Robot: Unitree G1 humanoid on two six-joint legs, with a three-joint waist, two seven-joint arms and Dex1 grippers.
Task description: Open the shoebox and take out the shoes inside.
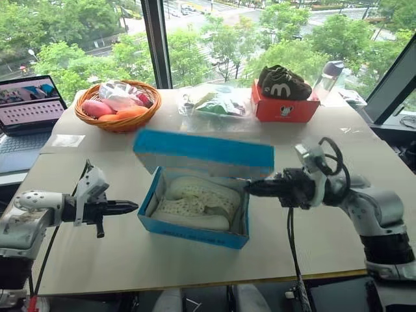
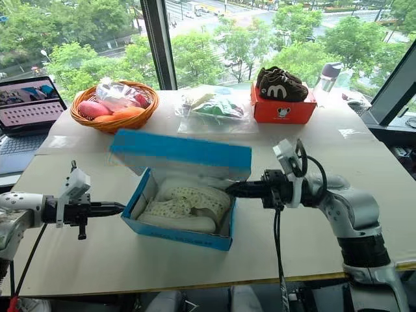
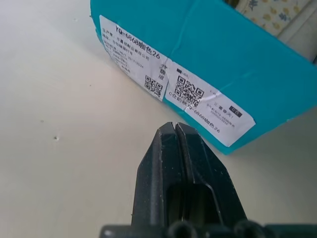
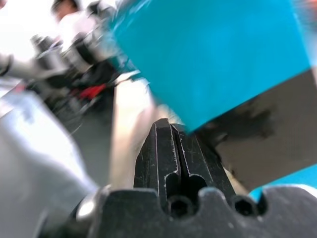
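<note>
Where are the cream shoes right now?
In the head views, the shoes lie inside the open shoebox at table centre, between both grippers.

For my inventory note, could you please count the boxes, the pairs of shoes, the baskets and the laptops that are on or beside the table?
Boxes: 2, the blue shoebox and the red-orange box
Pairs of shoes: 2, the cream-white shoes and the dark brown sneakers
Baskets: 1, the wicker basket
Laptops: 1, the laptop
Total: 6

A table [image 1: 97, 253] is carrying a basket [image 1: 117, 106] at its far left, a red box [image 1: 284, 107] holding brown sneakers [image 1: 282, 82] far right, bags [image 1: 214, 102] lying between; a laptop [image 1: 27, 107] is sitting beside its left edge.
</note>
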